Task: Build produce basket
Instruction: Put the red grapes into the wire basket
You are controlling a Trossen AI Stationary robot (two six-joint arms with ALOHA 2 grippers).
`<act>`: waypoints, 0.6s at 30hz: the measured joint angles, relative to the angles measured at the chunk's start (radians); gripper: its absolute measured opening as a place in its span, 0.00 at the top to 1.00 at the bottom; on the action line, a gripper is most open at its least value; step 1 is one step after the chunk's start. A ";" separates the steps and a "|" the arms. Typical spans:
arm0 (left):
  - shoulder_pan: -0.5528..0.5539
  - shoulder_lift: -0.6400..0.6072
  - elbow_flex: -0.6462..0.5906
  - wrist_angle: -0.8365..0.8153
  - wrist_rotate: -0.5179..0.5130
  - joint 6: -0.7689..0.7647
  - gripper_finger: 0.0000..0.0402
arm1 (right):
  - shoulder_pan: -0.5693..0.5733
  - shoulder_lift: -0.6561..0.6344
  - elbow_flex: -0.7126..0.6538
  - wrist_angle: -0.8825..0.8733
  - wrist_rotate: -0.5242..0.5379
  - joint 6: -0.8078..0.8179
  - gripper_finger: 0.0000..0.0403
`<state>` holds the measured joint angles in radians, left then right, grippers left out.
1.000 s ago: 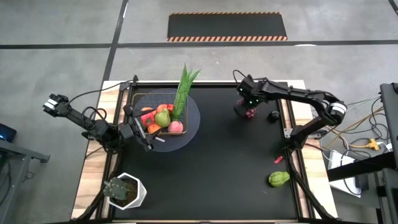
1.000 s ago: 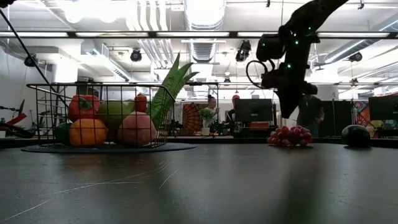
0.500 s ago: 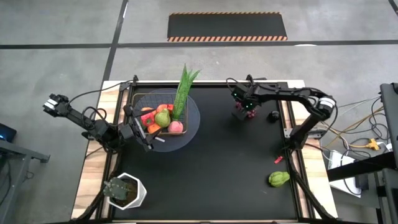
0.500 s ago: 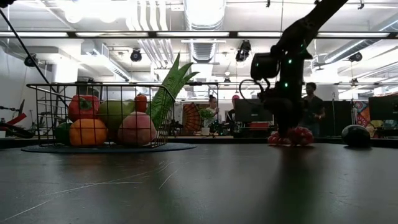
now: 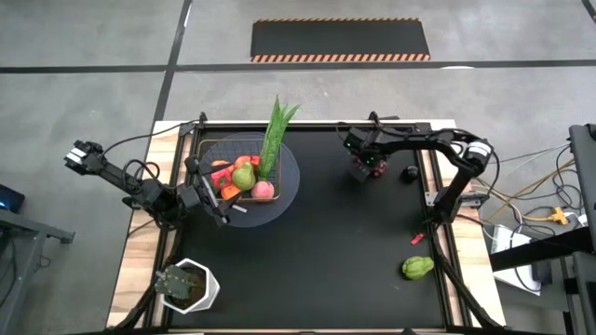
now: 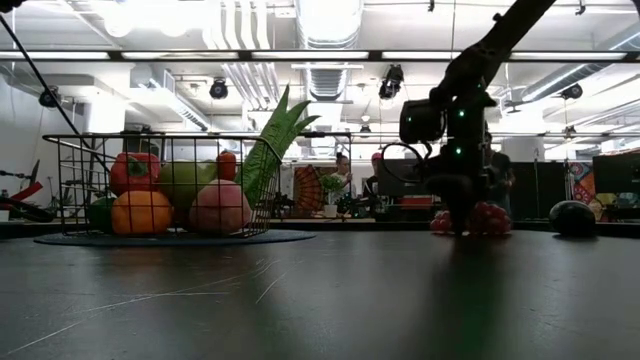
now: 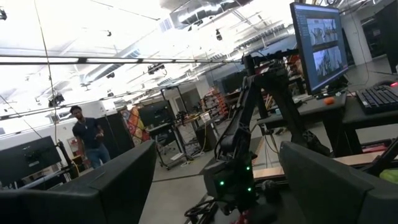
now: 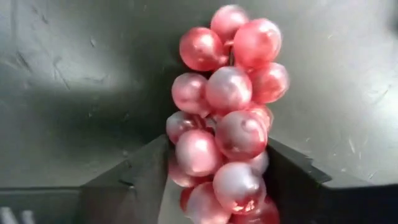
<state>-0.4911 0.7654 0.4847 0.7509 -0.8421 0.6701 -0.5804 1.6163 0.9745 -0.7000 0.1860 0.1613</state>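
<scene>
Right gripper (image 8: pixel 214 180) straddles the grapes (image 8: pixel 227 112), fingers spread, cluster's long axis running between them.

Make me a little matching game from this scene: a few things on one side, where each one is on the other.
Things:
1. grapes
2. leafy stalk
3. potted plant
4. green fruit

Places:
A. standing up in the basket
B. near left corner of the table
C. between the right hand's fingers
D. near right edge of the table

Pairs: 1-C, 2-A, 3-B, 4-D
</scene>
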 joint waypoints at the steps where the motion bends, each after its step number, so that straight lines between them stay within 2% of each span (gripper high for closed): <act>1: 0.000 0.000 0.000 0.000 0.000 0.000 0.20 | 0.000 -0.010 0.000 0.005 0.000 0.003 0.47; 9: 0.000 0.000 0.000 0.000 0.000 0.000 0.20 | 0.000 -0.121 -0.001 0.031 -0.027 0.006 0.69; 13: 0.000 0.000 0.000 0.000 0.000 0.000 0.20 | 0.001 -0.198 -0.001 0.122 -0.169 0.035 0.73; 18: 0.000 0.000 0.000 0.000 0.000 0.000 0.20 | 0.035 -0.276 -0.002 0.345 -0.351 0.078 0.71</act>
<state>-0.4911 0.7654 0.4847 0.7509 -0.8421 0.6701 -0.5451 1.3405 0.9730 -0.3547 -0.1653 0.2390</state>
